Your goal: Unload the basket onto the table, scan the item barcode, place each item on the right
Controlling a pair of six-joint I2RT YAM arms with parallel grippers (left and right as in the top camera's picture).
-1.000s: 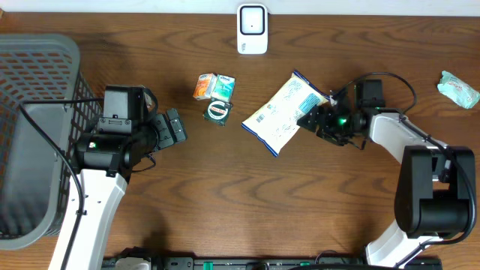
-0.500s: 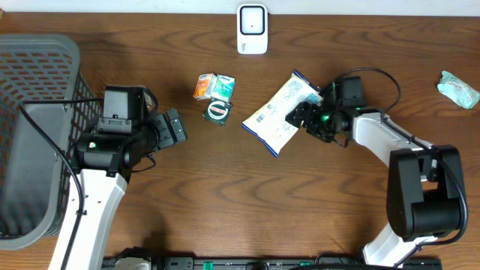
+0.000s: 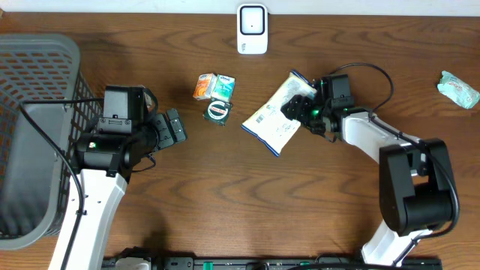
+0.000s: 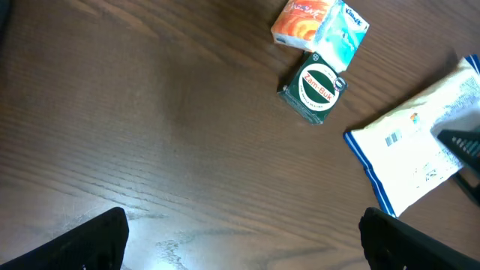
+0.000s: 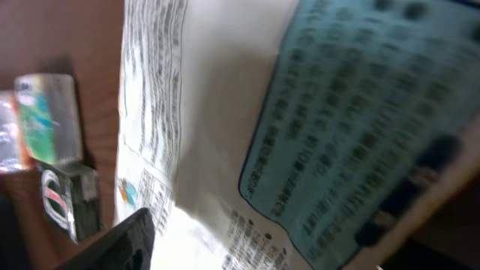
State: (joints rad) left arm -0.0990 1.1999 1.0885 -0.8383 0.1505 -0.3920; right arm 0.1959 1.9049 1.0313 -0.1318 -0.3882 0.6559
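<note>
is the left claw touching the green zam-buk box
Apart. The overhead view shows bare tabletop between the left claw and the green box.

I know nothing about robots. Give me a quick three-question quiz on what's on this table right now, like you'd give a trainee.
1. True or false: the left gripper is shut on something.
2. Fill in: the gray basket sits on the robot's ___ side.
3. Which does the right gripper hang over?
A. the basket
B. the white-and-blue bag
C. bare wood

Key: 1 false, its jaws stand wide open with nothing between them; 2 left; 3 B.
</note>
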